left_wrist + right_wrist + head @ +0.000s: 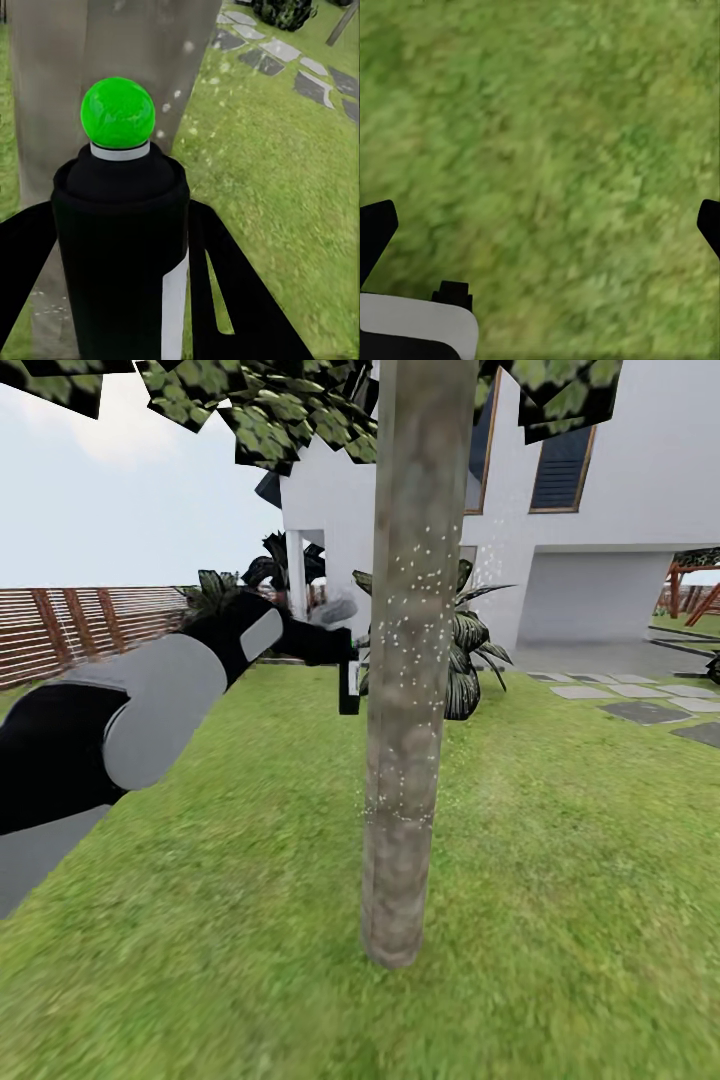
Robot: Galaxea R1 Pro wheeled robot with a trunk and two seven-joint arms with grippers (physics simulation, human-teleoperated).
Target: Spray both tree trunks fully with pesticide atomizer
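Pesticide atomizer (pixel 120 247) is being clamped by the left gripper (pixel 112 300) beside the speckled tree trunk (pixel 408 660).
Right gripper (pixel 544 225) is being held spread wide over lawn (pixel 547 112).

Your left gripper (pixel 345 660), closed on the pesticide atomizer (pixel 120 225), sat just beside the tree trunk (pixel 408 660), which blocked the way straight ahead. Behind the trunk a spiky palm (pixel 470 650) and the white house (pixel 600 510) closed off the far side. Open lawn (pixel 560 840) lay free to the trunk's right and near side, and your right gripper (pixel 540 225), fingers spread wide, hung over bare grass.
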